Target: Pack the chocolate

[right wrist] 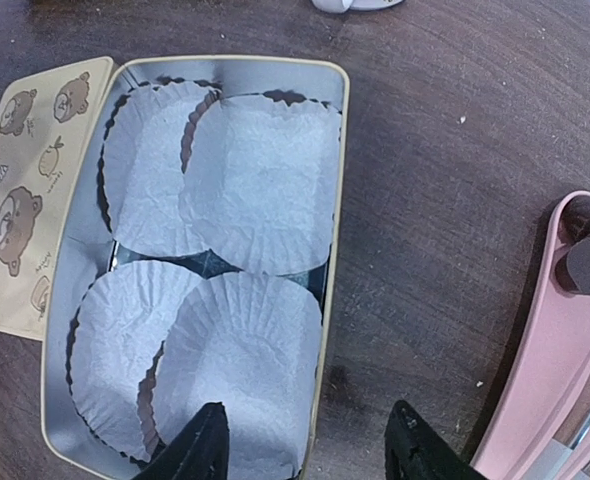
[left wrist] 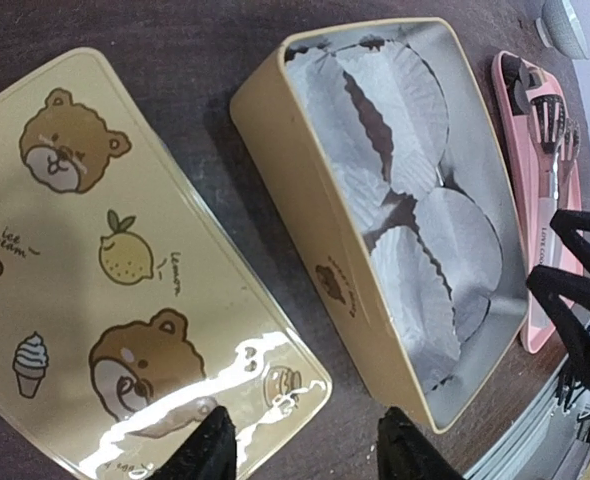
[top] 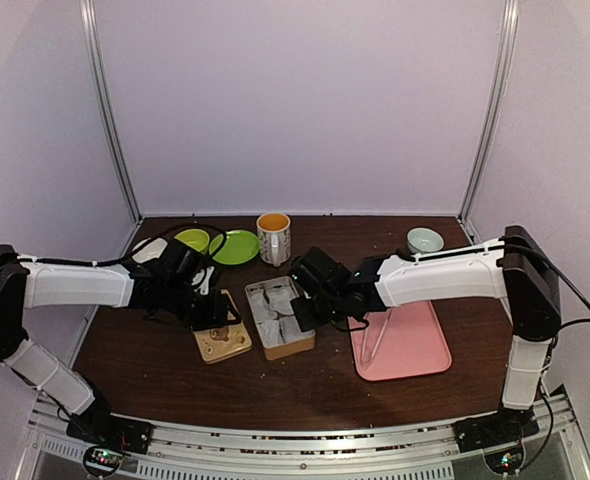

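The open tan bear-printed tin [right wrist: 333,180] holds several white paper cups [right wrist: 260,190] and no chocolate that I can see. Its lid [left wrist: 125,270] lies flat to the tin's left. Two dark brown lumps of chocolate [right wrist: 581,264] sit at the end of the pink tray [right wrist: 555,400]. My left gripper [left wrist: 308,452] hangs open above the lid's near corner and the gap beside the tin [left wrist: 305,200]. Above the tin's right wall my right gripper [right wrist: 307,442] stands open, one finger over a paper cup and the other over bare table. Neither holds anything.
Metal tongs [left wrist: 550,140] lie in the pink tray [top: 415,350] right of the tin [top: 290,350]. Behind stand a mug [top: 273,238], a green plate [top: 237,246], a green bowl [top: 192,240] and a pale bowl [top: 425,240]. The two grippers are close together over the tin and lid [top: 225,343].
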Motion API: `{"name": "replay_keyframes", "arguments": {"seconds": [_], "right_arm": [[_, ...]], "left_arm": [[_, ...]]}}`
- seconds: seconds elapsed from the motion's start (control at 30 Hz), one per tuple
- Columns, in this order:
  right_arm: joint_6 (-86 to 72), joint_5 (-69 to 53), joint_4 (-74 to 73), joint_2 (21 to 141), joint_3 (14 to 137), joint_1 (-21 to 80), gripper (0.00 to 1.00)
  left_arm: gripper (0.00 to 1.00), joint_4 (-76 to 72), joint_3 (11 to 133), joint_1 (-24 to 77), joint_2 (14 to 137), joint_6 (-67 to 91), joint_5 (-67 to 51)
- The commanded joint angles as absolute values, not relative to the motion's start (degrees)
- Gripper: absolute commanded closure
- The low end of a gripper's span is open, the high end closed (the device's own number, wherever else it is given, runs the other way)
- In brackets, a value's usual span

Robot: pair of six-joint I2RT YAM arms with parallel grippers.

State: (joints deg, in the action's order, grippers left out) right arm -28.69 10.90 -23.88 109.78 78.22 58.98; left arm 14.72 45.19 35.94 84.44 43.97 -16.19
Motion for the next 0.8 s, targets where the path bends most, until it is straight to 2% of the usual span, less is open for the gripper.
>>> {"name": "replay_keyframes", "arguments": {"seconds": [0.0,0.33,0.77], "right_arm": [[-29.8,13.0,-25.3,111.3,79.4,58.7,0.46],[-31.3,10.0,-24.4,111.4,77.1,58.7,0.57],[-35.2,4.7,-15.6,99.2,62.6,61.9,0.59]], "left_arm": [[0.51,12.9,49.7,37.2,87.7,45.3,-12.7],[0.54,13.0,55.2,37.3,95.7,44.7,-13.8],[0.58,14.0,62.7,40.0,103.2,40.8,-19.5]]}}
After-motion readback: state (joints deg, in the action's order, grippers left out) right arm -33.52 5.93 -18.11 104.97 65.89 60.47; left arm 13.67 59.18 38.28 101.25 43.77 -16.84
